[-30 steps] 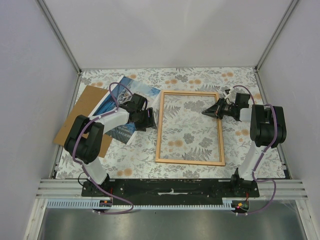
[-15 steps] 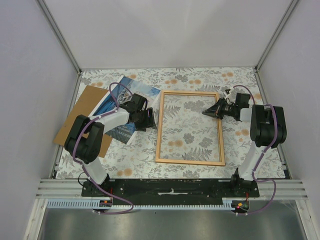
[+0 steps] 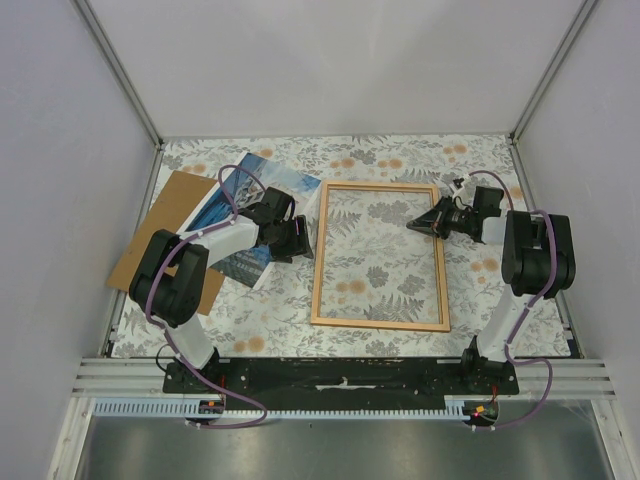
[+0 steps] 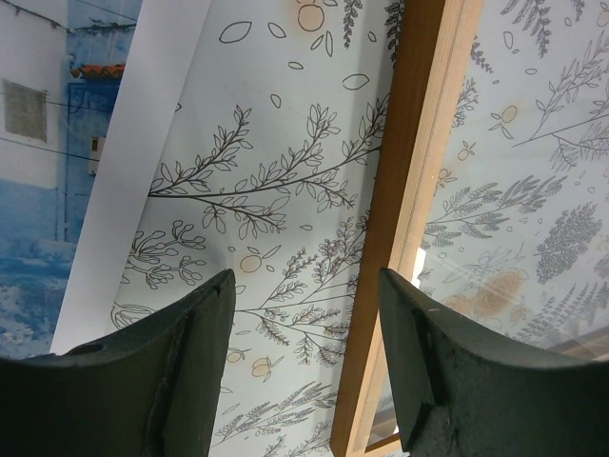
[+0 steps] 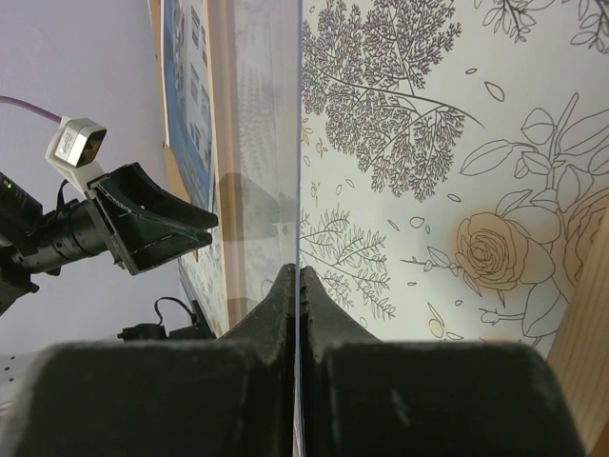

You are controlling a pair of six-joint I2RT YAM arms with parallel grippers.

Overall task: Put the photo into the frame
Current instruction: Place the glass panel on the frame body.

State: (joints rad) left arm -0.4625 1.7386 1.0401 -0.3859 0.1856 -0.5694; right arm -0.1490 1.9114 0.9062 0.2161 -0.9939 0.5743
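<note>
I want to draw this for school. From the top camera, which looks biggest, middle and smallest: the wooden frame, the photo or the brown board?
1. The frame looks biggest.
2. The photo and the brown board look alike. Both are partly covered, so I can't rank them.

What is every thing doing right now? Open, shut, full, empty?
Left gripper: open, holding nothing.
Right gripper: shut on clear pane.
Frame: lying flat, no photo inside.
Photo: face up, outside frame, partly over board.
</note>
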